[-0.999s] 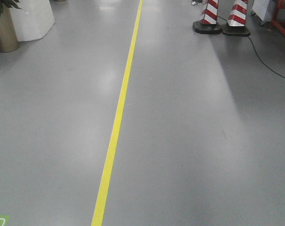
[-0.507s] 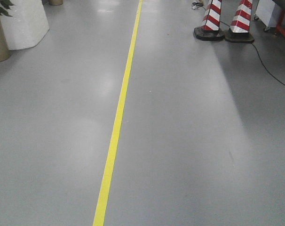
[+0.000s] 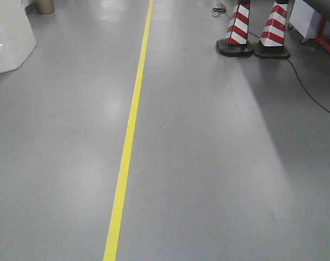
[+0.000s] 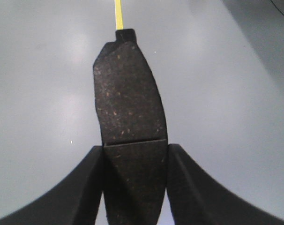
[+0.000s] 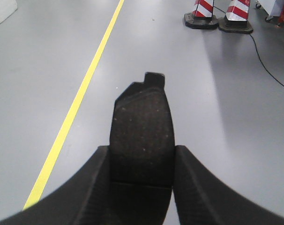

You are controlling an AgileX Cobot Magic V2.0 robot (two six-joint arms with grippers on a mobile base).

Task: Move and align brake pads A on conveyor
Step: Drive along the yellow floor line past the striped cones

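Note:
In the left wrist view a dark, speckled brake pad (image 4: 128,98) with a thin cross groove sticks forward from my left gripper (image 4: 135,157), whose two black fingers press on its sides. The right wrist view shows a second brake pad (image 5: 142,126) held the same way, with my right gripper (image 5: 142,161) shut on its lower half. Both pads hang above grey floor. The conveyor is out of view in all views. Neither gripper appears in the front view.
Grey floor with a yellow line (image 3: 129,128) running away from me. Two red-and-white striped cones (image 3: 238,30) on black bases stand at the far right, with a black cable (image 3: 309,89) trailing from them. A white block (image 3: 7,38) is at the far left, a red frame (image 3: 328,41) at the right edge.
The front view has shifted: the white block slid left and the plant pot out of frame, the yellow line moved leftward, and the cones shifted slightly. The base is moving along the floor.

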